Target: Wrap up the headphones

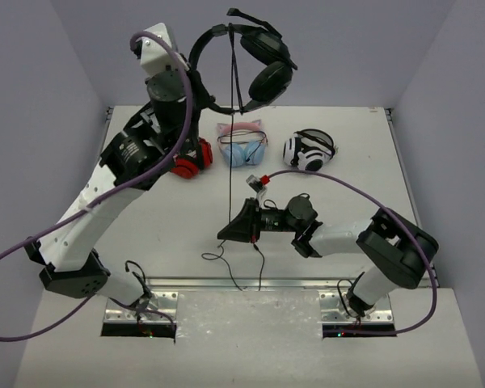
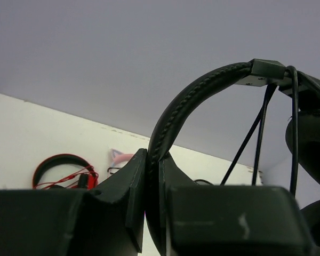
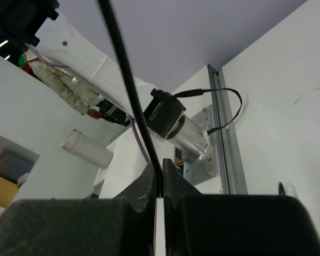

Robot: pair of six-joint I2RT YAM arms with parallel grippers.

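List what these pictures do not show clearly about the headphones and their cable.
- Top view: the lower end of the cable is too thin to trace.
- Top view: the left arm hides most of the red pair.
- Left wrist view: the right edge cuts off the ear cups of the headphones.

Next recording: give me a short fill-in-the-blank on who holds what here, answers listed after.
1. The left gripper is shut on the ____ of the black headphones, held up above the table.
2. The right gripper is shut on their thin black ____.
3. Of the pairs lying on the table, the pink-and-blue pair lies between the red-and-black pair and the ____ pair.
Missing words: headband; cable; white-and-black.
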